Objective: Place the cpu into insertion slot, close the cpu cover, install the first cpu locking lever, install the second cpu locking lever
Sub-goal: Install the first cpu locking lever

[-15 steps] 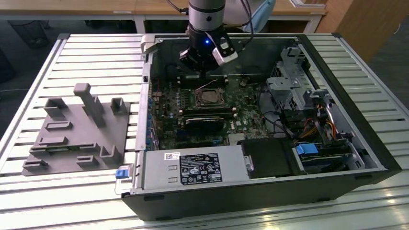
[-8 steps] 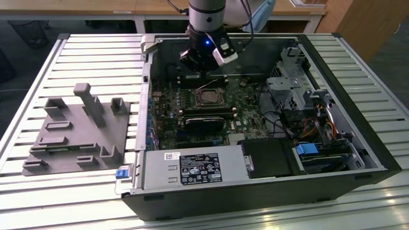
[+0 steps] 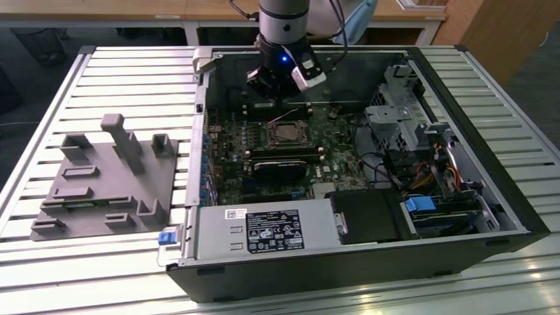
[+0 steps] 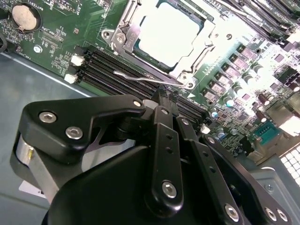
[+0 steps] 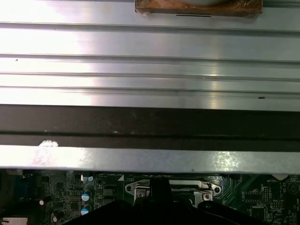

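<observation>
The cpu [image 4: 166,35] lies in the insertion slot [image 3: 287,134], its top face glaring bright in the second wrist view. The silvery cpu cover [image 4: 123,35] lies down flat, framing the chip. A thin wire locking lever [image 4: 140,78] runs along the socket's edge beside the memory slots, its free end standing out over them. My gripper [image 4: 161,95] is shut with nothing in it, its tip close against that lever near the socket's corner; whether they touch is unclear. In the exterior view the gripper [image 3: 273,88] hangs over the board's far end. The first wrist view shows the socket frame [image 5: 206,187].
The open computer case [image 3: 210,59] lies on a slatted table. Black memory slots [image 4: 108,70] run beside the socket. A black graphics card [image 3: 280,172], a power supply [image 3: 262,230] and drive bays [image 3: 411,131] fill the case. A grey fixture block [image 3: 105,177] sits on the exterior view's left.
</observation>
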`<state>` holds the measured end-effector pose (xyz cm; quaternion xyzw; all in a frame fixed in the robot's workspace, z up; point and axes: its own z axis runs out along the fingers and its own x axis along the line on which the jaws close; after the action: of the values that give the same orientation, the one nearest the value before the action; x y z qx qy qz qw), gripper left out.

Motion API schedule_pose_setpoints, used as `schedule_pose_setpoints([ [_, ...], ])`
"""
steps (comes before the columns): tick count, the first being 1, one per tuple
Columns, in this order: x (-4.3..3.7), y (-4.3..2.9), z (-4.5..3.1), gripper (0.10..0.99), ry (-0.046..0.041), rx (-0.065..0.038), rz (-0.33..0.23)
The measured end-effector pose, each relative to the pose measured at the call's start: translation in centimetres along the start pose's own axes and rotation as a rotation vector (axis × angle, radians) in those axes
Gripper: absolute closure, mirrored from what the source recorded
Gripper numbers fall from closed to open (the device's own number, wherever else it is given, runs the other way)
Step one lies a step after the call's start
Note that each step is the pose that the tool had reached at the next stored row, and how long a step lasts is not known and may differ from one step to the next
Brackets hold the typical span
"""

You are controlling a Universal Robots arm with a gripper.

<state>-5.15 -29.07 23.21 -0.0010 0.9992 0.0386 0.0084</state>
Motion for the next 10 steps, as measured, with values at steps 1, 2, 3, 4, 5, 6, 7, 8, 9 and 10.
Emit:
schedule_pose_setpoints([
  [1, -0.01, 0.0, 0.02, 0.98, 0.0, 0.0, 0.0],
  [2, -0.03, 0.0, 0.06, 0.98, -0.0001, 0.0, 0.0],
  [3, -0.07, -0.01, 0.1, 0.98, -0.0001, 0.0, 0.0],
  [4, -0.13, -0.01, 0.15, 0.98, 0.0, 0.0, 0.0],
  [5, -0.19, -0.02, 0.22, 0.98, 0.0, 0.0, 0.0],
  [6, -0.27, -0.02, 0.3, 0.98, 0.0, 0.0, 0.0],
  [7, -0.36, -0.02, 0.36, 0.98, 0.0, 0.0, 0.0],
  [8, -0.45, 0.0, 0.41, 0.98, 0.0002, 0.0, 0.0],
  [9, -0.55, 0.04, 0.47, 0.98, 0.0001, 0.0, 0.0],
  [10, -0.64, 0.07, 0.52, 0.98, 0.0, 0.0, 0.0],
])
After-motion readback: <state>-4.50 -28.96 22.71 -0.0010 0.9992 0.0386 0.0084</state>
